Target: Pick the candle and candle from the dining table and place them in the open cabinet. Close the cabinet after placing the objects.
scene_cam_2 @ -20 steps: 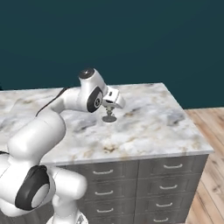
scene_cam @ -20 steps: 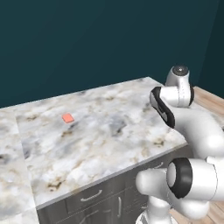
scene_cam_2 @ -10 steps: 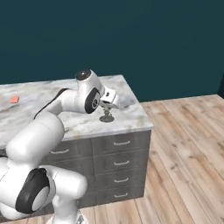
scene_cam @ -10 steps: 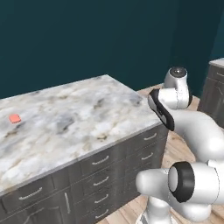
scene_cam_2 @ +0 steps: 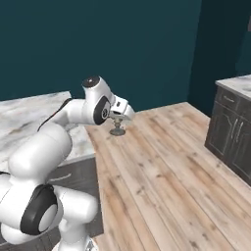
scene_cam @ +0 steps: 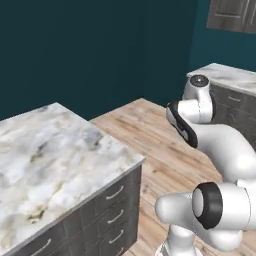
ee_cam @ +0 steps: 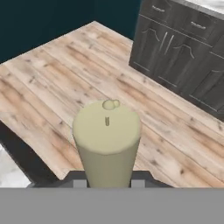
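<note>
We have the cream candle (ee_cam: 107,144) clamped between our claw (ee_cam: 106,183) fingers, wick end facing the hand view. From the right base view, the claw (scene_cam_2: 119,117) carries the candle on its grey stemmed holder (scene_cam_2: 117,130) in the air past the marble counter (scene_cam: 55,155) edge, above the wooden floor (scene_cam_2: 166,181). Dark base cabinets (ee_cam: 183,61) stand ahead.

The robot has driven away: the white-and-grey marble dining table (scene_cam: 60,160) slid left, and wooden floor (scene_cam_2: 162,166) shows now.
</note>
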{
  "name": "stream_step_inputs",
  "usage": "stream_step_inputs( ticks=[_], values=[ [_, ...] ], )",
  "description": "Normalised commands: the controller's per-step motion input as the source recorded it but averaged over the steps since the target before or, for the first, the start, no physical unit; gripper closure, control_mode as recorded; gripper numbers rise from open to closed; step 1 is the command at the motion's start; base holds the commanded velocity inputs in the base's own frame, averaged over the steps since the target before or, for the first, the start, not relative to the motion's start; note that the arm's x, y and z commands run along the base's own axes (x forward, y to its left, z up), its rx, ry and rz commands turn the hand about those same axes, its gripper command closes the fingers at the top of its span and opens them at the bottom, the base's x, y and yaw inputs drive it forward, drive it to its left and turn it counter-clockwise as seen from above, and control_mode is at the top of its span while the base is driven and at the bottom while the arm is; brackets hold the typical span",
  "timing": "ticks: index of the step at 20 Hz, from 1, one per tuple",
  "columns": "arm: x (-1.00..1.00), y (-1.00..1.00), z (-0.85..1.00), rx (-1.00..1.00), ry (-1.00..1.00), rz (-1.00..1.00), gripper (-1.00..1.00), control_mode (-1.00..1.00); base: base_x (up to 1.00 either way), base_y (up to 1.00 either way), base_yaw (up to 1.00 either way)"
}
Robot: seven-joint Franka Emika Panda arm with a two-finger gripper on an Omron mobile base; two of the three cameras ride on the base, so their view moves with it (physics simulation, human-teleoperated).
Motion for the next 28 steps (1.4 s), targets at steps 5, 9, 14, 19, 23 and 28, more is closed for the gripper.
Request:
stream_step_inputs(
  ticks=[5,9,14,19,23,28],
  values=[
    [0.00,0.00,0.00,0.00,0.00,0.00,1.00,1.00,0.79,-1.00,-0.31],
    [0.00,0.00,0.00,0.00,0.00,0.00,1.00,1.00,0.93,-1.00,-0.30],
    [0.00,0.00,0.00,0.00,0.00,0.00,1.00,1.00,1.00,-1.00,-0.30],
    [0.00,0.00,0.00,0.00,0.00,0.00,1.00,1.00,0.74,-1.00,-0.41],
    [0.00,0.00,0.00,0.00,0.00,0.00,1.00,1.00,0.54,-0.49,-0.46],
    [0.00,0.00,0.00,0.00,0.00,0.00,1.00,1.00,0.21,-0.07,-0.21]
  ],
)
